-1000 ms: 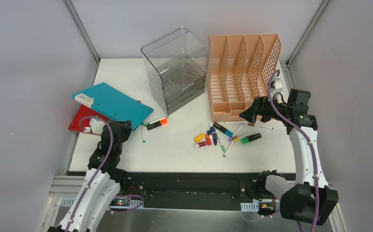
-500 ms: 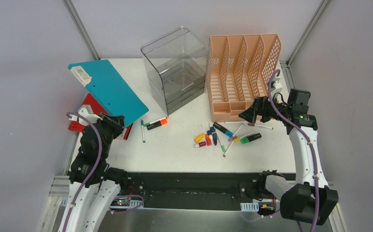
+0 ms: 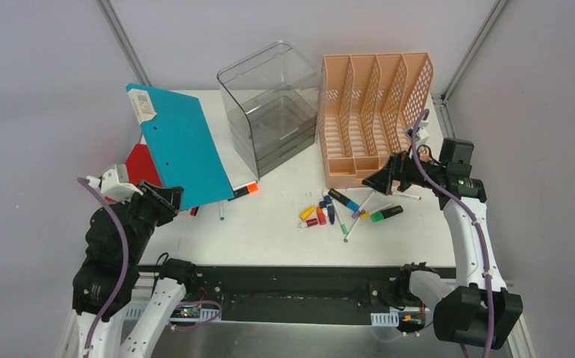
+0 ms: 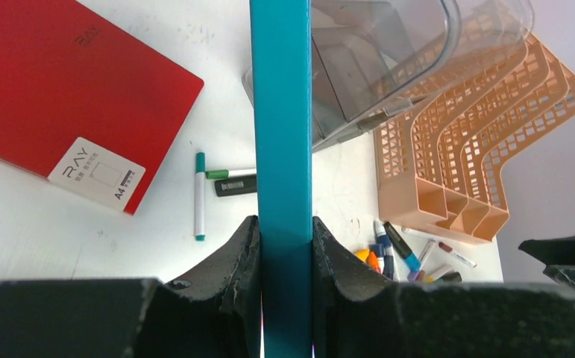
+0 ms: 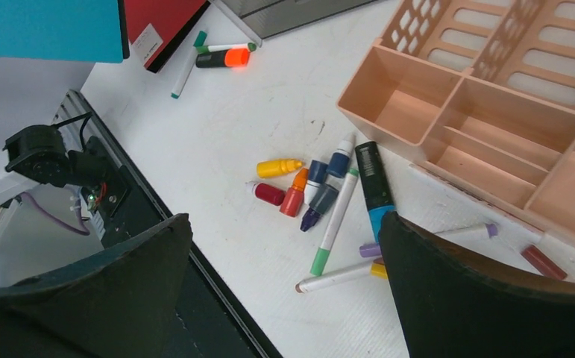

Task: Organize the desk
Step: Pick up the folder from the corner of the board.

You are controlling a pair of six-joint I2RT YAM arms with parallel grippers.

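- The left gripper (image 3: 167,199) is clamped on the lower edge of the teal folder (image 3: 183,153). A second ago the folder lay flat by the table's left edge; now it is lifted and stands on end, leaning toward the far left corner.
- The red notebook (image 3: 139,162) it covered now lies exposed on the white table (image 3: 269,231), which fills the floor between the grey walls.
- The right gripper (image 3: 377,180) has stayed spread wide over the scattered pens (image 3: 336,212), just in front of the peach rack (image 3: 374,112).
- My guess is that the folder is bound for a rack slot. The pens are not yet sorted.
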